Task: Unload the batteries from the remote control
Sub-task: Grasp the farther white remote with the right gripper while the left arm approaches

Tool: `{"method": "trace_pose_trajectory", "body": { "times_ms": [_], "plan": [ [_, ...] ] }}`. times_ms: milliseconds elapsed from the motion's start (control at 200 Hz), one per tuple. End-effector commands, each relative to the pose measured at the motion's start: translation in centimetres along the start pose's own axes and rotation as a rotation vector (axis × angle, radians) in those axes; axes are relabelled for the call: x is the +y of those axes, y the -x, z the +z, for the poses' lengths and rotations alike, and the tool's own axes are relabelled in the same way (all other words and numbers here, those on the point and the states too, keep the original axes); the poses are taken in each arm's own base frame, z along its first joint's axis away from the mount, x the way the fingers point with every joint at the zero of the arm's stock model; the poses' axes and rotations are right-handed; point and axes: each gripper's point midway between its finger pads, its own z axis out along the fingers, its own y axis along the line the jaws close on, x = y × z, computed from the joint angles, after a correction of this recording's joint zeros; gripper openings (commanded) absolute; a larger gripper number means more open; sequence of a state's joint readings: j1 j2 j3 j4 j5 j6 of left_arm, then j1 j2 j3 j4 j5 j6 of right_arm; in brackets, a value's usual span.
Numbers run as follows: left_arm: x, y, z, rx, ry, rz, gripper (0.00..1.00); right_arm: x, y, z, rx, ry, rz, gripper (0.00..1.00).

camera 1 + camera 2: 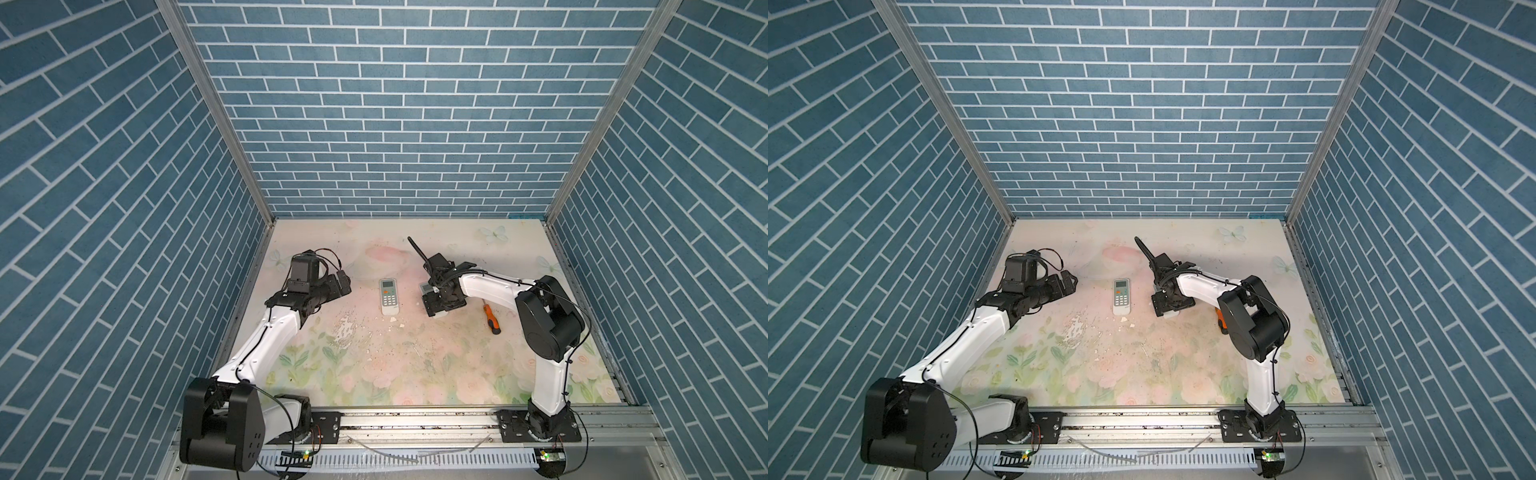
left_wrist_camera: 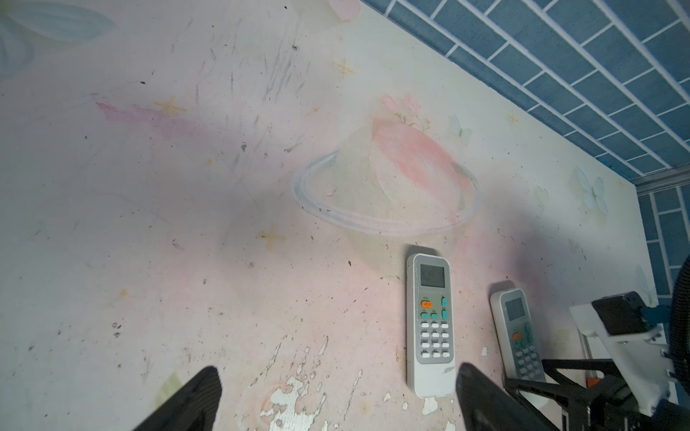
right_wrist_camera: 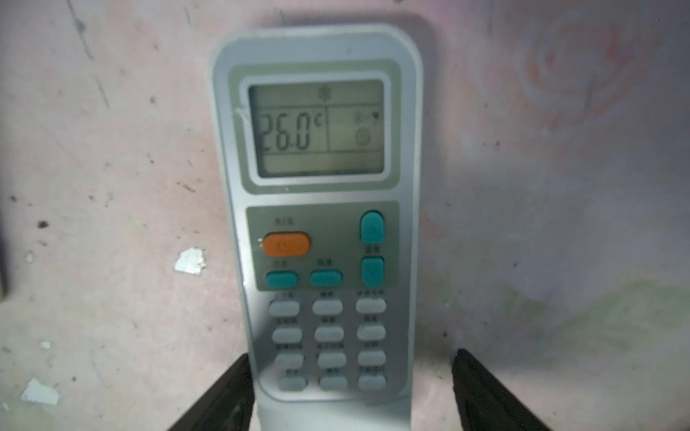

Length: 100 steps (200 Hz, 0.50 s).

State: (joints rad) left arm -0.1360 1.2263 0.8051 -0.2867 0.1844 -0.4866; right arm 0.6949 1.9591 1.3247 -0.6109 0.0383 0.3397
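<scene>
Table [image 1: 457, 374]: flowered surface, scuffed and flaking near the middle.

Left arm [image 1: 266, 336]: rises from the near-left base toward the far side, with the wrist turned right. The left gripper [image 2: 336, 369] hangs above the table, well left of the middle remote [image 1: 390, 296]. Its jaws are spread wide and hold nothing.

Right arm [image 1: 548, 328]: upright from the near-right base, elbow high, forearm reaching left, wrist bent down. The right gripper [image 3: 351, 354] straddles the near end of the right remote [image 3: 317, 209]. One finger [image 3: 224, 395] is against the casing and the other stands clear, so the jaws are parted and not clamped.

Both remotes lie buttons-up and apart, and the right one's screen is lit.

Screwdriver [image 1: 491, 319]: lies right of the right remote.

Batteries: cannot be seen, as the remotes' backs face the table.
</scene>
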Motion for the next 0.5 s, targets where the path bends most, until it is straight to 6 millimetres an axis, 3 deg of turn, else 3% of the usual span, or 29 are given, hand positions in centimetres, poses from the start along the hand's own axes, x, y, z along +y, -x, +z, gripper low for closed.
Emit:
{"method": "trace_pose_trajectory", "body": {
  "times_ms": [0, 125, 495],
  "plan": [
    [-0.3, 0.3, -0.1, 0.008, 0.002, -0.003, 1.0, 0.5, 1.5, -0.4, -0.031, 0.008, 0.0, 0.81],
    [-0.4, 0.3, -0.2, 0.011, 0.005, -0.002, 1.0, 0.4, 1.7, -0.1, -0.024, -0.002, 0.001, 0.76],
    [-2.3, 0.1, 0.8, 0.064, -0.083, -0.023, 1.0, 0.4, 1.9, -0.5, -0.016, -0.005, -0.017, 0.44]
  ]
}}
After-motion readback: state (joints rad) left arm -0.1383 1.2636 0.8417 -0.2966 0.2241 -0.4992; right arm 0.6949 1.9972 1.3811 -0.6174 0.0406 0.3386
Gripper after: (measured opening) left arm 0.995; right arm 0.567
